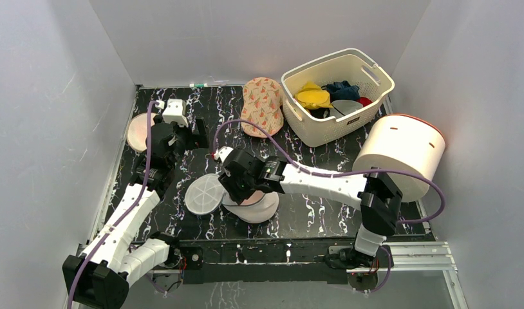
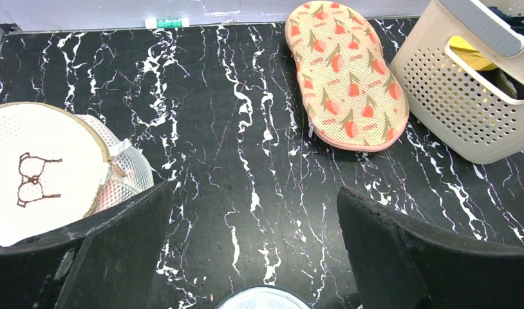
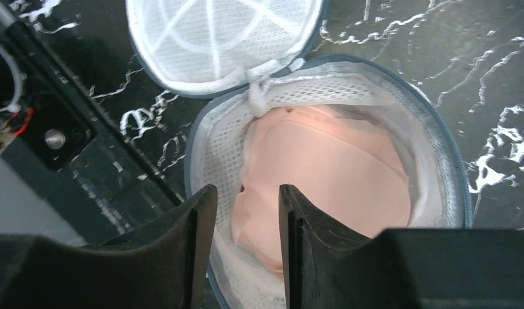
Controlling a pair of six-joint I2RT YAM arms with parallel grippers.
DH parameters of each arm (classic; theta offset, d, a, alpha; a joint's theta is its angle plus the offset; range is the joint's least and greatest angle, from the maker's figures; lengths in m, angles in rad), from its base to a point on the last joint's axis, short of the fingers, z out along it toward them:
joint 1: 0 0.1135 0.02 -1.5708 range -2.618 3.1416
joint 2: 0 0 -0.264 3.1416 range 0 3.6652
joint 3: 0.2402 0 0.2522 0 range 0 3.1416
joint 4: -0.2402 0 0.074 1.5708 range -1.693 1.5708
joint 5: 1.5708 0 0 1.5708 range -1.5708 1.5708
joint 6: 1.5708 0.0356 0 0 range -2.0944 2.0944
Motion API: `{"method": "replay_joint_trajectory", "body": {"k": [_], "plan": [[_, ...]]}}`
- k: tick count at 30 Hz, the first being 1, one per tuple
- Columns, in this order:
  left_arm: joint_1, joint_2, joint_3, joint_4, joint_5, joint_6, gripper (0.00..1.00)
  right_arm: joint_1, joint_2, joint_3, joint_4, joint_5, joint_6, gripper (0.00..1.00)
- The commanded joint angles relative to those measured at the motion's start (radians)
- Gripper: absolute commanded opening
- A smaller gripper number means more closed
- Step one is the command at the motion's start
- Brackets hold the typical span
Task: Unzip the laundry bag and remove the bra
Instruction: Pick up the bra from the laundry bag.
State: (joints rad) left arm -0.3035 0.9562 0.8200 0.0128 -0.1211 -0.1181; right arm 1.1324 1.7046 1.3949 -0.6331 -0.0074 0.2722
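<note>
Currently, the unzipping step reads as complete. The laundry bag [image 3: 439, 167] lies directly beneath my right gripper [image 3: 245, 206]. Its lid [image 3: 214, 38] is swung fully off and lies flat on the table [image 2: 246, 96], just beyond my right fingertips. The lid joins the rim only at a short mesh hinge.

Removal step: not yet done.
- The bra [image 3: 336, 174], pale pink, sits wholly inside the open bag. It fills the well from between my right jaws out to their far and outer side.
- No part of it lies over the rim.

Jaw state:
- Right: the two jaws stand a narrow gap apart, held above the open bag. Pink fabric shows in the gap. They do not yet pinch or straddle a fold.
- Left: my left gripper [image 2: 253, 193] has its jaws spread wide with nothing between them but bare table. It hangs well apart from the bag; only a sliver of white mesh shows at the near edge of the left wrist view, behind those jaws.

Not part of the task: a second round bag with a bra drawing [image 2: 34, 174], just outside my left-hand jaw.

Outstanding, in my judgement: secure a fold of the bra, lift it clear of the rim, set it down outside the bag.
</note>
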Motion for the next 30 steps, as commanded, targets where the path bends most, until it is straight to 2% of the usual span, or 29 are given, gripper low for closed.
{"method": "replay_joint_trajectory", "body": {"k": [1, 6, 10, 16, 24, 30], "plan": [[-0.006, 0.002, 0.007, 0.003, -0.018, 0.015, 0.99, 0.079, -0.017, -0.046, 0.004, 0.140, 0.025, 0.37], [-0.006, 0.001, 0.005, 0.004, -0.020, 0.016, 0.98, 0.081, -0.097, -0.141, 0.102, 0.140, 0.060, 0.38], [-0.005, 0.006, 0.004, 0.004, -0.021, 0.016, 0.98, 0.081, -0.132, -0.210, 0.109, 0.173, 0.099, 0.38], [-0.005, 0.007, 0.005, 0.005, -0.013, 0.015, 0.98, 0.081, -0.171, -0.326, 0.194, 0.142, 0.142, 0.39], [-0.006, 0.013, 0.004, 0.006, -0.012, 0.014, 0.98, 0.081, -0.139, -0.185, 0.219, 0.253, 0.097, 0.57], [-0.006, 0.010, 0.003, 0.007, -0.012, 0.014, 0.98, 0.081, -0.072, -0.133, 0.285, 0.287, 0.041, 0.65]]}}
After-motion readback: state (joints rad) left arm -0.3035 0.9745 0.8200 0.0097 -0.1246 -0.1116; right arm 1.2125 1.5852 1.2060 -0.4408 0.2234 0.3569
